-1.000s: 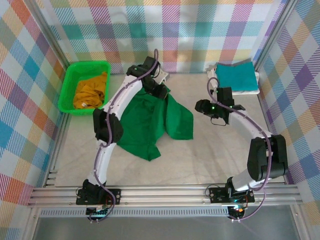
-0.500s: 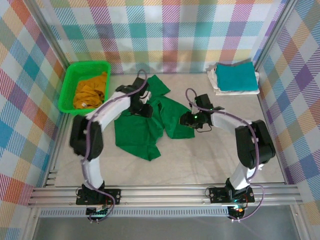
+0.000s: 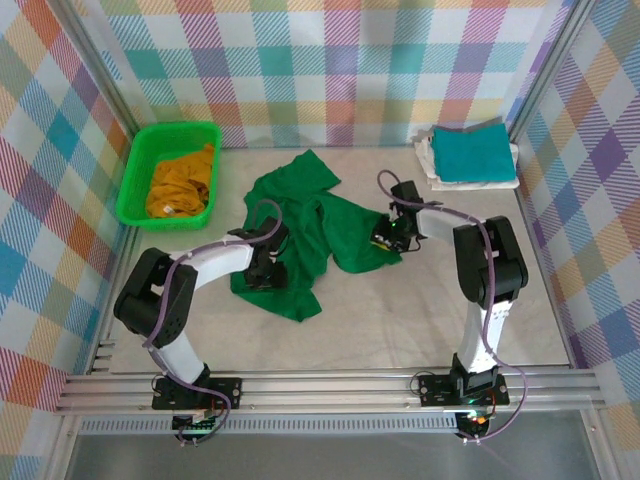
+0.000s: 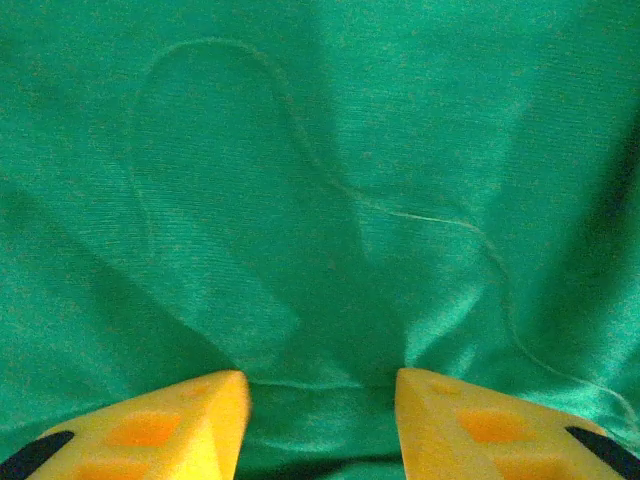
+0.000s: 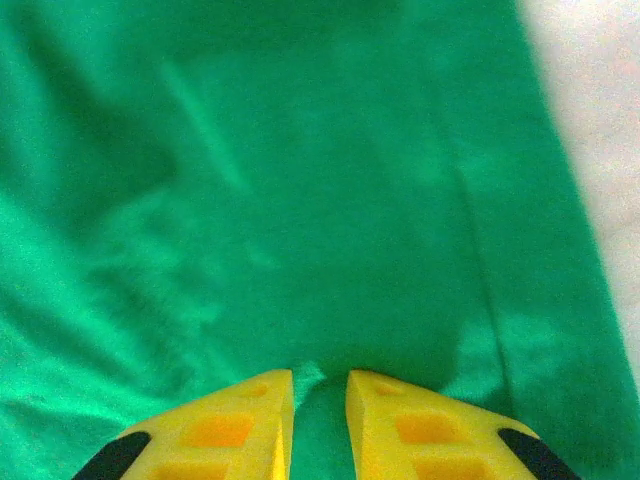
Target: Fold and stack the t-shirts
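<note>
Dark green cloth t-shirt (image 3: pixel 312 225) lies crumpled at the middle of the pale table (image 3: pixel 420 310). Left arm bent low, elbow out left. Left gripper (image 3: pixel 266 274) is down on the shirt's near-left part, yellow fingers (image 4: pixel 190 420) spread, cloth puckered between. Right arm folded back. Right gripper (image 3: pixel 389 237) sits at the shirt's right edge, tips nearly together, with a small gap between.

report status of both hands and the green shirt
Left hand open, down on dark green cloth t-shirt. Right hand slightly open at its right edge. Shirt crumpled, not folded.
</note>
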Tool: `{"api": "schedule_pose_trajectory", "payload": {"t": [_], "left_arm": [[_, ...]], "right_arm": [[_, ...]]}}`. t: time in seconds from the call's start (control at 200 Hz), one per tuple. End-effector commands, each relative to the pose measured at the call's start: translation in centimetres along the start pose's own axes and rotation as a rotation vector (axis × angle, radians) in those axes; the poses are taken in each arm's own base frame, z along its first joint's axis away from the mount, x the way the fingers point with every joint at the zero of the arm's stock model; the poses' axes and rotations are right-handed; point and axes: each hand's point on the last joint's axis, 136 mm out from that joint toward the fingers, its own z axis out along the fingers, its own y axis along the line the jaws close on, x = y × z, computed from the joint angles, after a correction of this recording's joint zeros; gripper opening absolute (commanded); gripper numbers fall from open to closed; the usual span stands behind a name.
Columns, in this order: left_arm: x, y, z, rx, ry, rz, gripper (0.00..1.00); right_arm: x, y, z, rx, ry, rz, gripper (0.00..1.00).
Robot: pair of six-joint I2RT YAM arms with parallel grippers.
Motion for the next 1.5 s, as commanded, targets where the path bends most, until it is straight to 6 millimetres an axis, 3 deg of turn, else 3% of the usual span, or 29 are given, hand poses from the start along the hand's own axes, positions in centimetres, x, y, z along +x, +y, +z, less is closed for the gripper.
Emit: {"api": "schedule_pose_trajectory", "payload": {"t": [0.0,0.175,0.365,0.435,0.525,0.65,0.78,0.925,1.015,1.155,1.275,1.495], "left_arm": [[0.4,1.2,0.7,-0.049,-0.014,-0.07,0.44],[1.1,2.9,0.5,-0.111,-0.01,-0.089,0.43],[0.5,4.2,-0.3,-0.105,-0.067,-0.14,0.43],[-0.2,4.1,-0.7,-0.1,-0.088,-0.136,0.43],[-1.0,3.7,-1.2,-0.09,-0.108,-0.121,0.43],[-1.7,3.3,-1.7,-0.075,-0.128,-0.119,0.43],[-1.4,3.6,-1.5,-0.083,-0.13,-0.127,0.43],[-0.7,4.4,-1.0,-0.109,-0.126,-0.133,0.43],[-0.5,4.5,-0.6,-0.112,-0.115,-0.133,0.43],[-0.6,4.3,-0.1,-0.11,-0.104,-0.13,0.43],[-0.8,4.3,-0.5,-0.107,-0.122,-0.136,0.43],[-0.5,4.7,-1.1,-0.111,-0.146,-0.141,0.43]], "right_arm": [[-2.0,-4.7,1.0,0.09,0.007,0.099,0.23],[-6.0,-3.9,0.0,0.129,0.012,0.114,0.24],[-10.1,-6.1,-1.2,0.089,-0.065,0.202,0.24],[-11.2,-5.4,-1.7,0.055,-0.102,0.172,0.24],[-11.2,-3.2,-3.2,-0.011,-0.104,0.118,0.26],[-9.2,-0.4,-7.0,-0.087,-0.133,0.041,0.31],[-4.9,2.6,-10.8,-0.199,-0.161,-0.041,0.34],[4.0,6.5,-9.8,-0.362,-0.042,-0.143,0.36],[7.5,8.1,-8.2,-0.412,0.013,-0.17,0.36],[9.2,10.1,-5.0,-0.472,0.078,-0.176,0.35],[9.4,11.8,-2.5,-0.481,0.12,-0.191,0.35],[7.1,11.8,1.3,-0.423,0.048,-0.177,0.37]]}}
